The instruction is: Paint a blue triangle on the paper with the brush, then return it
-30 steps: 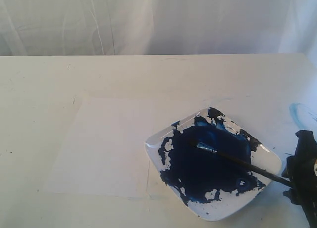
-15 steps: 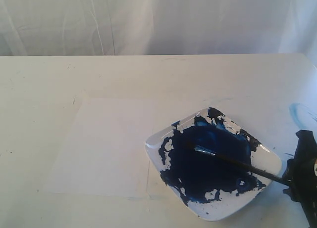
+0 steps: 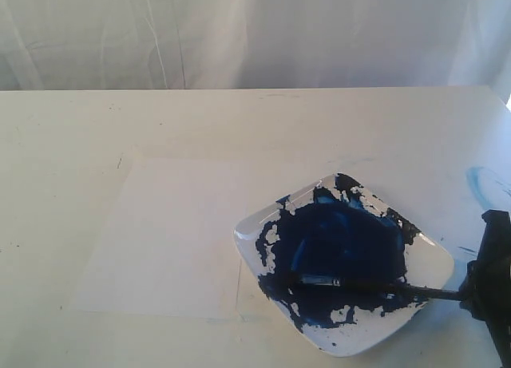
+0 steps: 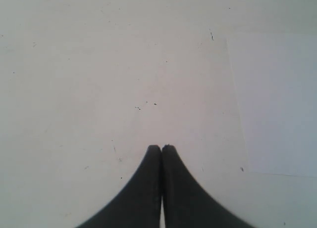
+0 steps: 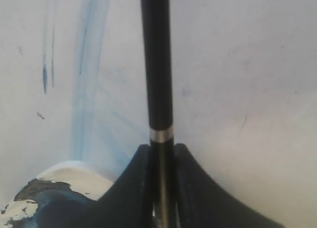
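The right hand [image 3: 481, 292], at the right of the surface [image 3: 239, 120], grips the brush [image 3: 375, 286] by its handle. The bristles reach left into the paint on the plate [image 3: 435, 260]. The paper [image 3: 168, 232] lies just left of the plate. The left hand [image 4: 161, 150] hangs pressed closed, gripping nothing.

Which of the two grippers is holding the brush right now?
The right gripper: it is shut on the black handle of the brush, whose bristles rest in the paint-smeared plate. The left gripper is shut on nothing, above the table beside the paper.
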Action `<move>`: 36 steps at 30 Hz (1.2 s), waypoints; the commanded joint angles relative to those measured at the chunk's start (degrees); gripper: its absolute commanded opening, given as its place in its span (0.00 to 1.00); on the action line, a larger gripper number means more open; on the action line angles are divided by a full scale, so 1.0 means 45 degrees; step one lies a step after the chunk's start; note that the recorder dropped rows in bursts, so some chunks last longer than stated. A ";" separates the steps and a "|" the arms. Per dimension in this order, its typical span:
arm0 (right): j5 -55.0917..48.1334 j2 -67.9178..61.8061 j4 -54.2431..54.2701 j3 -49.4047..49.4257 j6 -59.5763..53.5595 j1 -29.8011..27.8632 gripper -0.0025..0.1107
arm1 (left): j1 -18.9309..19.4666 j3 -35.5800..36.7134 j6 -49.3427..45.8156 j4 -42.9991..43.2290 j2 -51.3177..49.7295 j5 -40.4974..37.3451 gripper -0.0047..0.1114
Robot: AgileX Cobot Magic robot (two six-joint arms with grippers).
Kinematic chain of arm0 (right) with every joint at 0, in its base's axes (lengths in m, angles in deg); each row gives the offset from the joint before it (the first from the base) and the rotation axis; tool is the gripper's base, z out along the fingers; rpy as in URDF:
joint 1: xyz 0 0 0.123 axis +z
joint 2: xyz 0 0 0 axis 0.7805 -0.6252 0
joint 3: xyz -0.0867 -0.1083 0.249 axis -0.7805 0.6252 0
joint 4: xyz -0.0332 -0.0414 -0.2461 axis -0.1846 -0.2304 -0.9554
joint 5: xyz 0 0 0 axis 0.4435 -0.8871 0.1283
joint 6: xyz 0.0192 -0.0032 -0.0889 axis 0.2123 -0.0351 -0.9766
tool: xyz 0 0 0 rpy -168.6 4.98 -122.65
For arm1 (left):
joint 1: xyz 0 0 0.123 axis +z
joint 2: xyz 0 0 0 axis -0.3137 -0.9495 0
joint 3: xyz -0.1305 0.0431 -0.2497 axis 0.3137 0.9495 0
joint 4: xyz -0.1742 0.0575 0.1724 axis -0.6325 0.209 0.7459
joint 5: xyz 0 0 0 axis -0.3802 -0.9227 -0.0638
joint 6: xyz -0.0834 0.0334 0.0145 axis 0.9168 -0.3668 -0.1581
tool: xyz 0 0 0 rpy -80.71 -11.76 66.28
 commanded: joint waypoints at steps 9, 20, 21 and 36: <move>0.1676 -0.0032 -0.0187 0.0011 0.0026 -0.0136 0.10 | -0.0061 0.0063 0.0056 -0.0025 0.0046 -0.0018 0.04; 0.2227 0.0535 -0.0800 0.0011 -0.0518 -0.0563 0.02 | -0.0061 0.0063 0.0056 -0.0025 0.0046 -0.0018 0.04; 0.2257 0.0696 -0.1130 0.0011 -0.0518 -0.0715 0.02 | -0.0061 0.0063 0.0056 -0.0025 0.0046 -0.0018 0.04; 1.0044 0.1688 -0.5520 -0.1401 -0.8223 -0.2691 0.02 | -0.0061 0.0063 0.0056 -0.0025 0.0046 -0.0018 0.04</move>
